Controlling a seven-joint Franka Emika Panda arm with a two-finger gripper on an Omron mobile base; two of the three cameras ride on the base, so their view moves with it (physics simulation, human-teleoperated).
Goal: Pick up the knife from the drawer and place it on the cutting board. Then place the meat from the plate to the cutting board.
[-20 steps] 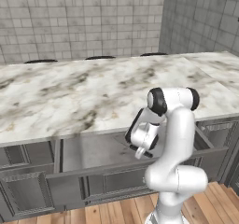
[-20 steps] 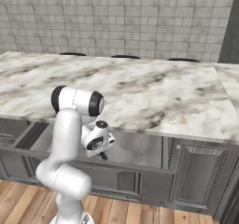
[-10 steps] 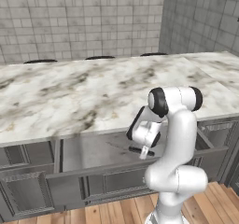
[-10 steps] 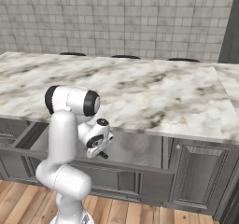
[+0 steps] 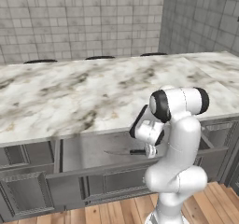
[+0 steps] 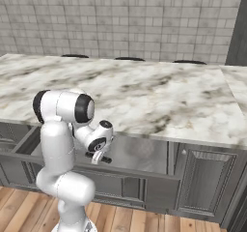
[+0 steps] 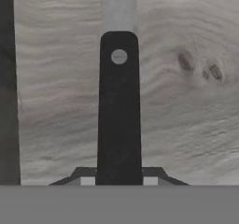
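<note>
We have the jaws clenched on the black handle of the long silver-bladed knife (image 7: 119, 115) inside the shallow grey drawer (image 5: 88, 148), and a lift could let it pivot and slip, or snag the marble bench (image 5: 84, 97).

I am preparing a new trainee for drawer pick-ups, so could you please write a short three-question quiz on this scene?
1. True or false: the drawer stands open.
2. Which part of the knife sits between the tips of the gripper: A the blade, B the black handle, C neither?
3. In the left base view, to which side of the gripper does the blade point?

Key: 1 true. 2 B. 3 Left, over the drawer floor, under the marble counter.
</note>
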